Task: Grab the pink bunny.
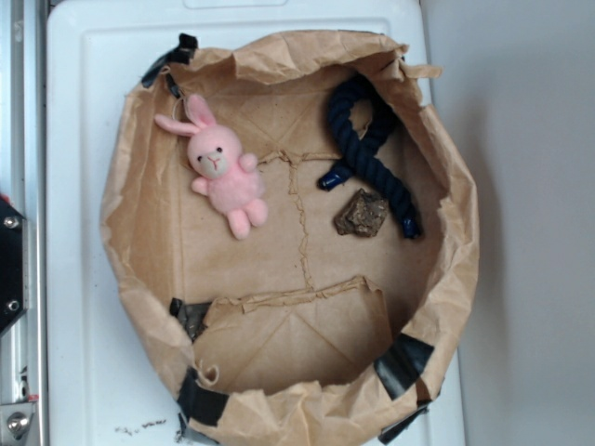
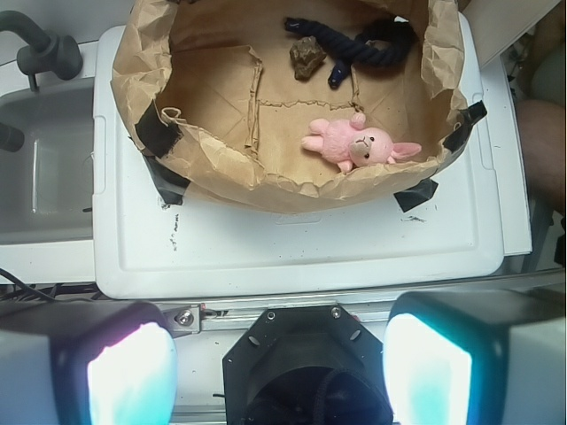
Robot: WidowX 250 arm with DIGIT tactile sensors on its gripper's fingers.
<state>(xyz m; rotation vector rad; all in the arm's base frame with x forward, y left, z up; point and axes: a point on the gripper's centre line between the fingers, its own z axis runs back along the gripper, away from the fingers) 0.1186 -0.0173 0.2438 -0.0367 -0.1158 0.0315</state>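
The pink bunny (image 1: 223,175) lies on its back inside a brown paper bag basket (image 1: 139,223), at the upper left, ears pointing to the rim. In the wrist view the bunny (image 2: 354,146) lies near the basket's near wall, head to the right. My gripper (image 2: 279,354) is open and empty, its two fingers (image 2: 128,372) wide apart at the bottom of the wrist view, well short of the basket and above the robot base. The gripper does not show in the exterior view.
A dark blue rope (image 1: 367,149) and a brown rock-like lump (image 1: 363,214) lie in the basket's right half. The basket stands on a white lid (image 1: 84,353), its rim taped with black tape (image 1: 404,362). In the wrist view, a grey sink with a tap (image 2: 44,159) is left of it.
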